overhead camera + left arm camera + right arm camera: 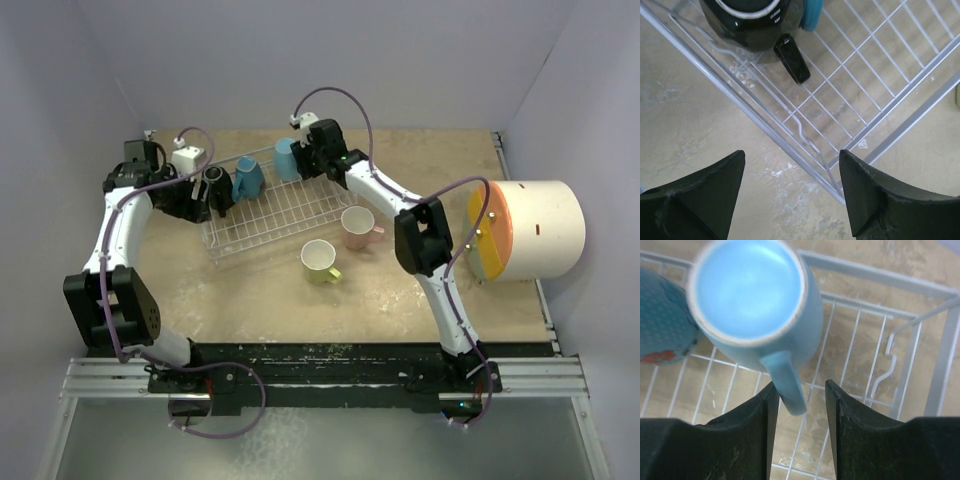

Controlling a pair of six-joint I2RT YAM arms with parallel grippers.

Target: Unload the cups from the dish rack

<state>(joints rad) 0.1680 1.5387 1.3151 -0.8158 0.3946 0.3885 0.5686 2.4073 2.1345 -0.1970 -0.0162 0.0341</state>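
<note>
The white wire dish rack (290,215) lies mid-table. In it stand a black mug (218,188) at the left end, a light blue mug (248,180) beside it and a second light blue mug (287,160) at the far corner. A pink mug (357,228) and a yellow-green mug (320,261) stand on the table in front of the rack. My left gripper (197,200) is open and empty over the rack's left rim (740,100), short of the black mug (750,22). My right gripper (800,400) is open, and the handle (787,382) of the upturned light blue mug (752,295) sits between its fingers against the left one.
A big cream cylinder (535,230) with an orange-yellow face lies at the right edge of the table. Walls close in the table on the left, back and right. The other blue mug (660,330) sits close to the left of the right gripper.
</note>
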